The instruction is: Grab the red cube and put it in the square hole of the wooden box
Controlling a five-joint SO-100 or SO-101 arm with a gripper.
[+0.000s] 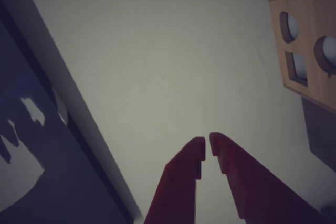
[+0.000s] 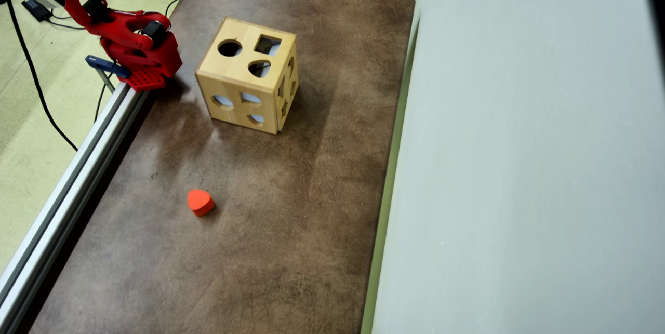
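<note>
Tool (image 1: 207, 148) hanging all but closed, gripping nothing. Cube not showing in either view; only a rounded heart block (image 2: 200, 202) lying on the bench (image 2: 291, 251), well apart from the box (image 2: 236, 87). Square hole (image 2: 267, 44) facing up. Judging a cube light, rigid, best pinched across flat opposite faces. Bench looking matte brown, probably offering grip; pale wall (image 2: 519, 142) running alongside.

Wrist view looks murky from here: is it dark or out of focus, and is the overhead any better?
Wrist view: dim, soft, colours muted; the gripper and wooden box look hazy. Overhead view: bright, sharp, the wooden box casting a soft shadow to its right.
</note>
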